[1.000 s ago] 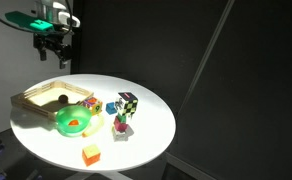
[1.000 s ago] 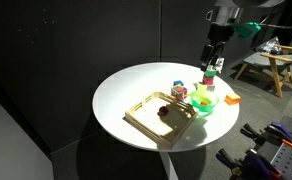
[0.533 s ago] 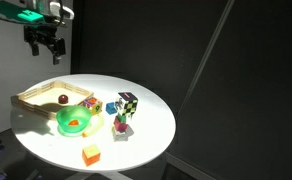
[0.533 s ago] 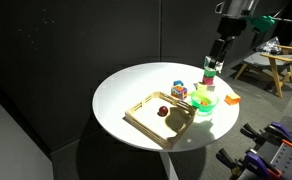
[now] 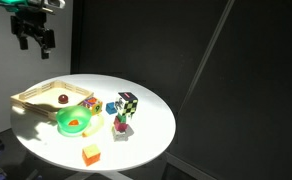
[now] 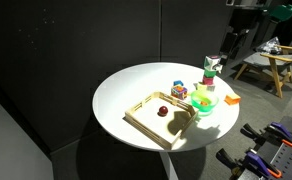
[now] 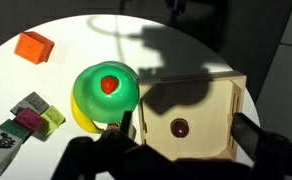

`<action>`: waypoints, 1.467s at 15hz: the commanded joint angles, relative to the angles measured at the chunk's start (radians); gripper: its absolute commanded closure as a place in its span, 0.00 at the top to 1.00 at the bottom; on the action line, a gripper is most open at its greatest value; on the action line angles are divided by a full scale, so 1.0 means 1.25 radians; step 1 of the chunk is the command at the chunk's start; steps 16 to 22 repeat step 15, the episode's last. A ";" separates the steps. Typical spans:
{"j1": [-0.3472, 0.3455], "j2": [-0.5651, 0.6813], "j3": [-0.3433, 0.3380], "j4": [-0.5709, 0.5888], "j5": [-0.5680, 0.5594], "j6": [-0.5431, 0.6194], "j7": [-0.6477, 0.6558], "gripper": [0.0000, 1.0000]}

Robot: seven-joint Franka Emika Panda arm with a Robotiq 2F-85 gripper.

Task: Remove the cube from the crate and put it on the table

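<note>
The ball (image 5: pixel 62 99) is small and dark red, lying inside the light wooden crate (image 5: pixel 31 100), near its middle. Both also show in an exterior view, ball (image 6: pixel 162 111) and crate (image 6: pixel 146 120), and in the wrist view, ball (image 7: pixel 178 128) and crate (image 7: pixel 211 100). The crate stands on the round white table (image 5: pixel 146 130). My gripper (image 5: pixel 34 40) hangs high above the table, open and empty. In the wrist view its fingers (image 7: pixel 187 140) frame the crate from far above.
A green bowl (image 5: pixel 74 121) holding a small orange-red thing touches the crate's side. An orange block (image 5: pixel 91 154) lies near the table's edge. A chequered cube (image 5: pixel 128 102) and small coloured blocks (image 5: pixel 120 124) stand mid-table. Dark walls stand behind the table.
The gripper has risen and drifted away from the table's middle, staying open. The objects on the table have not moved.
</note>
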 commanded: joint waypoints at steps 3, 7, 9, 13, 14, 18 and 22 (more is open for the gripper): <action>-0.008 -0.070 0.014 -0.026 -0.023 -0.034 0.045 1.00; 0.001 -0.053 0.005 -0.017 -0.007 -0.032 0.027 1.00; 0.001 -0.057 0.005 -0.019 -0.007 -0.035 0.028 1.00; 0.001 -0.058 0.005 -0.021 -0.007 -0.035 0.028 1.00; 0.001 -0.058 0.005 -0.021 -0.007 -0.035 0.028 1.00; 0.001 -0.058 0.005 -0.021 -0.007 -0.035 0.028 1.00; 0.001 -0.058 0.005 -0.021 -0.007 -0.035 0.028 1.00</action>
